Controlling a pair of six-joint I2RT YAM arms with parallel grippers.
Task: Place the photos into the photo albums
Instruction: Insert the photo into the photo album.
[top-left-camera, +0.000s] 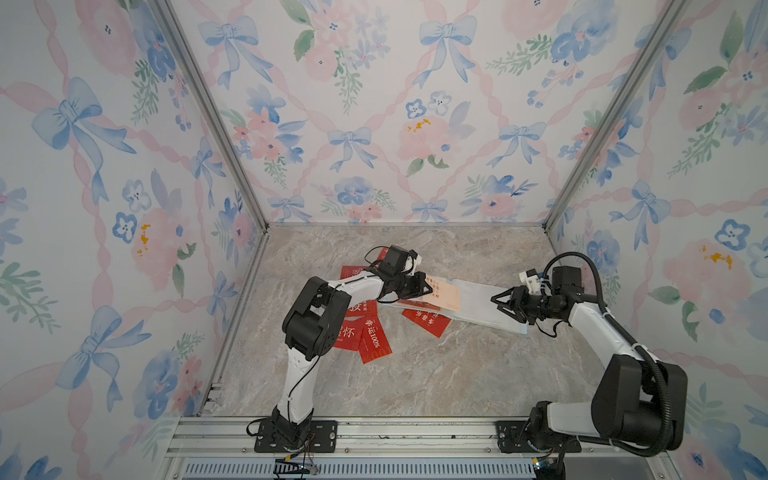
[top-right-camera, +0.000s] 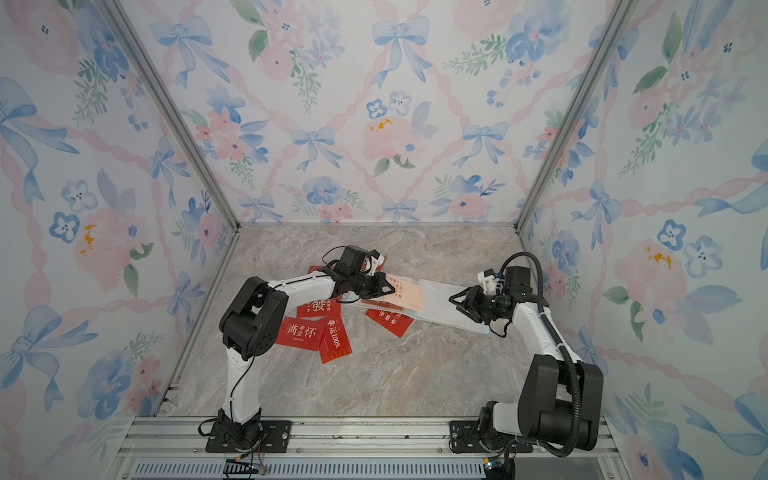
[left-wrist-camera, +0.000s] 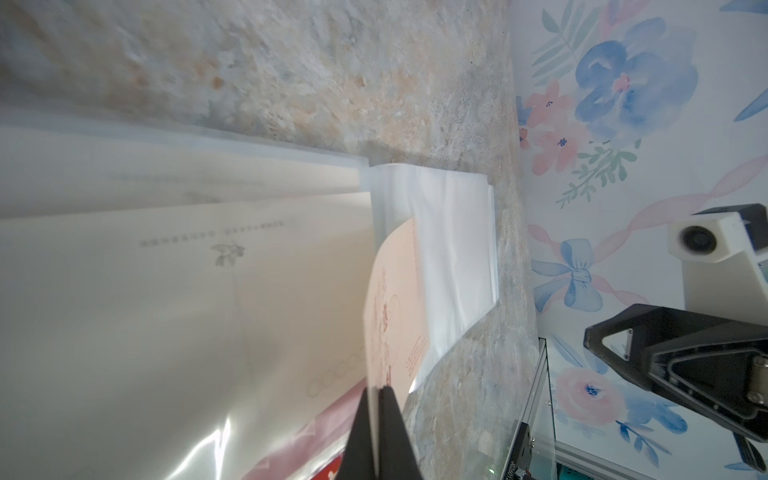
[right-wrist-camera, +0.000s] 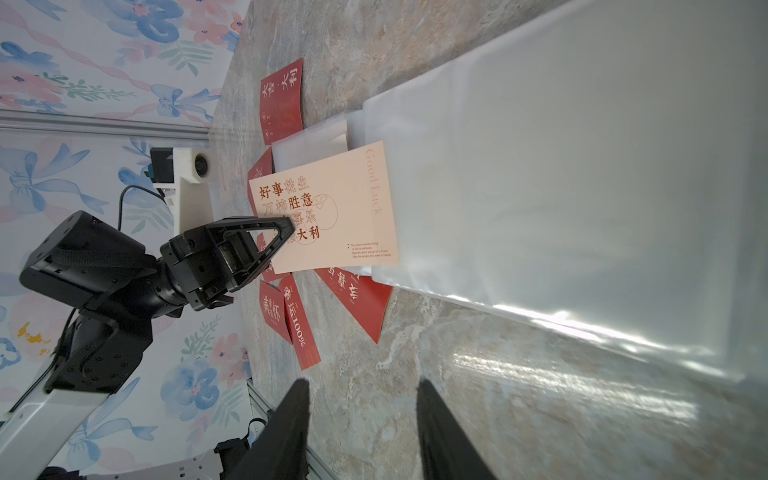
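Note:
The photo album (top-left-camera: 478, 305) (top-right-camera: 442, 305) lies open mid-table, its clear sleeve pages (right-wrist-camera: 582, 166) (left-wrist-camera: 449, 249) showing. My left gripper (top-left-camera: 429, 290) (top-right-camera: 392, 289) (left-wrist-camera: 378, 390) is shut on one end of a cream photo (top-left-camera: 442, 297) (top-right-camera: 409, 297) (left-wrist-camera: 395, 299) (right-wrist-camera: 328, 212) with orange-red characters. The photo's far edge reaches the edge of a clear page; whether it is inside, I cannot tell. My right gripper (top-left-camera: 497, 305) (top-right-camera: 454, 304) (right-wrist-camera: 363, 386) hovers open and empty over the album's right part. Several red photos (top-left-camera: 359, 336) (top-right-camera: 301, 332) (right-wrist-camera: 301, 328) lie on the table.
One red photo (top-left-camera: 426, 322) (right-wrist-camera: 357, 299) pokes out from under the album's near edge, another (right-wrist-camera: 282, 99) lies behind the left arm. The marble table (top-left-camera: 415, 374) is walled in by floral panels on three sides, with a metal rail (top-left-camera: 374, 432) in front.

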